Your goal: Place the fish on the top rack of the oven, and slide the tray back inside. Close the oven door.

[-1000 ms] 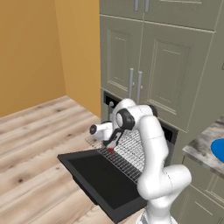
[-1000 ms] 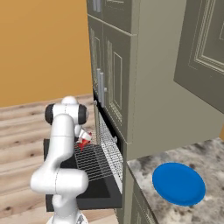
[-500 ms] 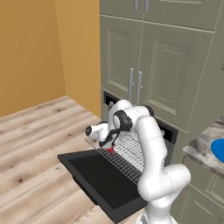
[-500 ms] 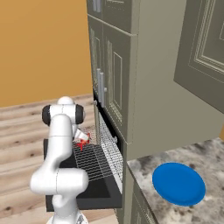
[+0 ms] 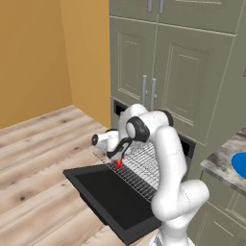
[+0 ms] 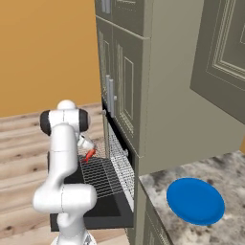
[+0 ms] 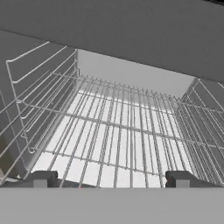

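**A:** Where does the fish (image 5: 118, 164) sit?

**B:** In the left base view it is a small orange-red shape on the top rack (image 5: 143, 163), at that rack's near-left corner, just at 6 o'clock of the gripper (image 5: 117, 154). In the right base view the fish (image 6: 89, 155) lies at 10 o'clock of the rack (image 6: 102, 176), close beside the arm's wrist.

**A:** And the fingers?

**B:** In the hand view the two dark fingertips (image 7: 40, 179) stand far apart, one near 7 o'clock and the other near 5 o'clock, with wire bars showing between them. They are spread wide and grip nothing; the fish is below them, not between them.

**A:** How does the rack stand?

**B:** It is pulled out of the oven (image 5: 188, 144), its silvery grid lying over the oven door (image 5: 113, 199), which is dropped open and flat, reaching toward 7 o'clock in the left base view. In the hand view the rack (image 7: 127, 135) runs away toward 12 o'clock into the cavity.

**A:** Anything else nearby?

**B:** A round blue plate (image 6: 195, 200) rests on the speckled counter (image 6: 225, 172) at 4 o'clock of the right base view, well apart from the rack. Olive-grey cabinet doors (image 5: 163, 72) rise above the oven.
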Available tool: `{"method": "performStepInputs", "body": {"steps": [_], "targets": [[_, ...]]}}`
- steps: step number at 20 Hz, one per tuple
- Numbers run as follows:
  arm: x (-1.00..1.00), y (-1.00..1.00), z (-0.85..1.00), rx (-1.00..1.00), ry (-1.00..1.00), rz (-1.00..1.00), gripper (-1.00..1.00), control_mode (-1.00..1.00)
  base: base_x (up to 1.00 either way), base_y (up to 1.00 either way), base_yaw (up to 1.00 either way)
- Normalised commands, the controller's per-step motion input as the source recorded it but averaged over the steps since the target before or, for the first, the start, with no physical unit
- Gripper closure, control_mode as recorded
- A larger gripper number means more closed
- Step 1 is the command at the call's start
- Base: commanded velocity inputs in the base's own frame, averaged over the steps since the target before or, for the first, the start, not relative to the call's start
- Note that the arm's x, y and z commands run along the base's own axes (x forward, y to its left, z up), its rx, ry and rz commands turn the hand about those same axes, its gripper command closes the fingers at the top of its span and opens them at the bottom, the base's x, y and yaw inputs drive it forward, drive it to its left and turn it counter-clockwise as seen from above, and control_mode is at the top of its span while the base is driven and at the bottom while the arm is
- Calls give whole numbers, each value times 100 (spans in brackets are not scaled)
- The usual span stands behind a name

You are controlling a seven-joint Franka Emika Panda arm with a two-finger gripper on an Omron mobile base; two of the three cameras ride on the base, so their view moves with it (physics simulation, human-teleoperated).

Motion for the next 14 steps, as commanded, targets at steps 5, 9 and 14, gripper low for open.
{"method": "performStepInputs", "body": {"steps": [5, 9, 14], "targets": [[-58, -6, 43, 0, -7, 0, -100, -100, 0, 0, 0], [-96, 0, 0, 0, 0, 0, -100, -100, 0, 0, 0], [-100, 8, 2, 3, -4, 0, -100, -100, 0, 0, 0]]}}
